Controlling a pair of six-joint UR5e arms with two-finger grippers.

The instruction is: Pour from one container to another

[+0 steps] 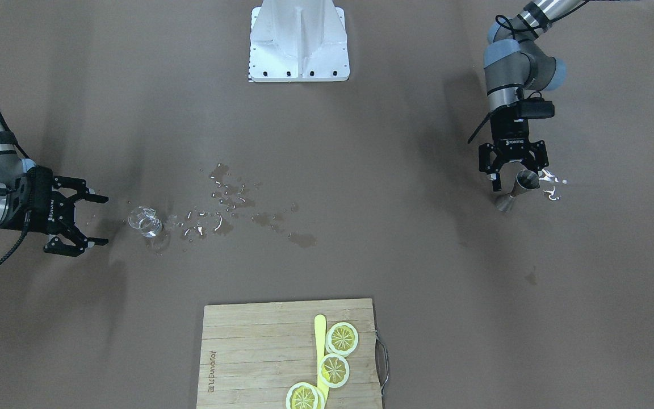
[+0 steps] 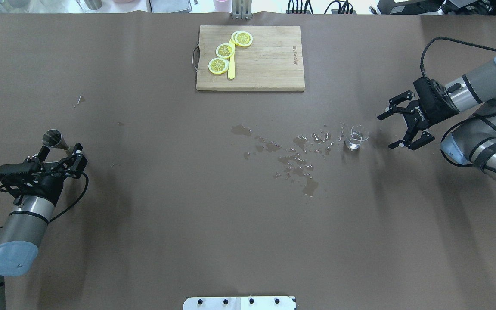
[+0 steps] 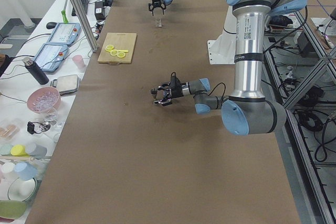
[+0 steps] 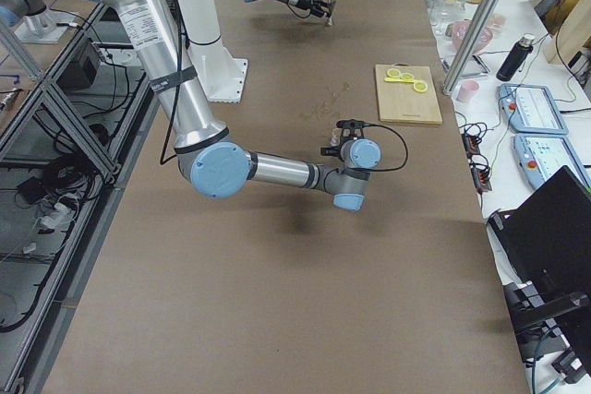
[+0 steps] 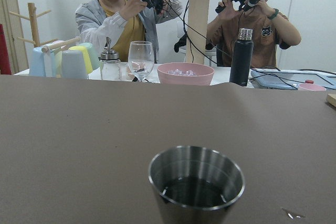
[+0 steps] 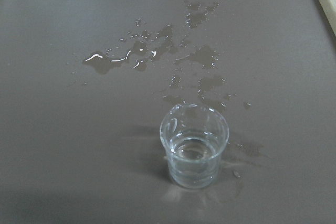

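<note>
A steel jigger stands upright on the table's left side with dark liquid in its cup. My left gripper lies level at it, open, with a finger on either side of the jigger; I cannot tell if they touch it. A small clear glass with a little clear liquid stands on the right side. My right gripper is open, a short way from the glass and pointing at it, holding nothing.
Spilled water spreads over the brown table from the glass toward the centre, and a few drops lie by the jigger. A wooden cutting board with lemon slices and a yellow knife sits at the far middle edge.
</note>
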